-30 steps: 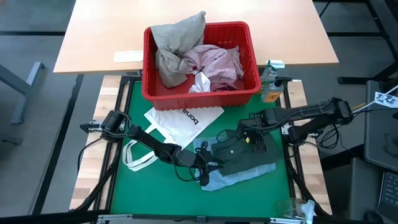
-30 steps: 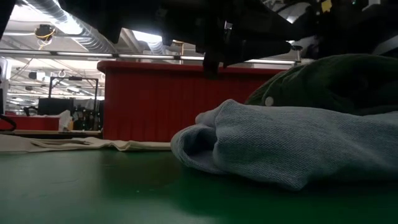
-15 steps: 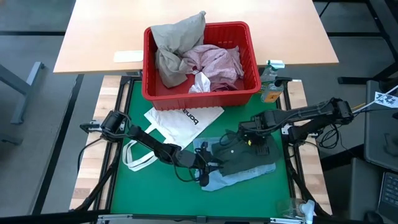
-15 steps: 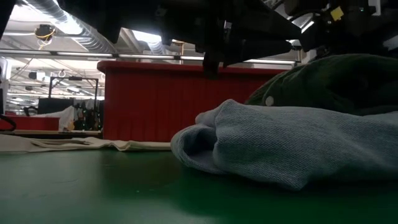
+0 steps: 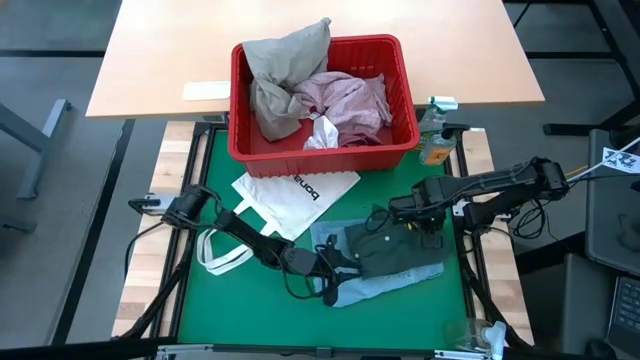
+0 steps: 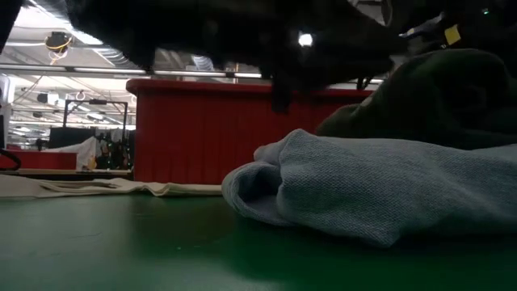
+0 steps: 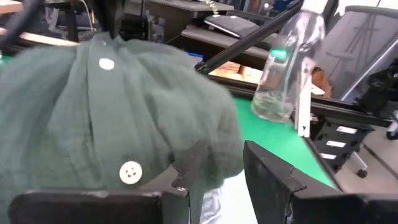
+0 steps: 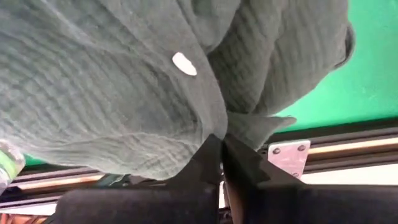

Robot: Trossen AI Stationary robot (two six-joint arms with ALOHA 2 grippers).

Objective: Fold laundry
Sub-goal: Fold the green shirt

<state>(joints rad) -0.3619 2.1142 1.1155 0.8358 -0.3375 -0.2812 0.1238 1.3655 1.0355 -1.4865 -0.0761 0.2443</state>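
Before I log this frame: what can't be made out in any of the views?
- What, if anything, the left pincer holds: high view, its tip lies against the light blue garment; its wrist view shows only the dark green shirt ahead.
- What lies lower in the red basket: the beige garment and pink garment cover it.
- The full tote lettering: too small.

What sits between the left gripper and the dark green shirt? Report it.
Nothing visible. The left gripper stands open right at the dark green shirt, its fingers against the buttoned cloth. The right gripper is already shut on the same shirt's far edge. The light blue garment lies underneath.
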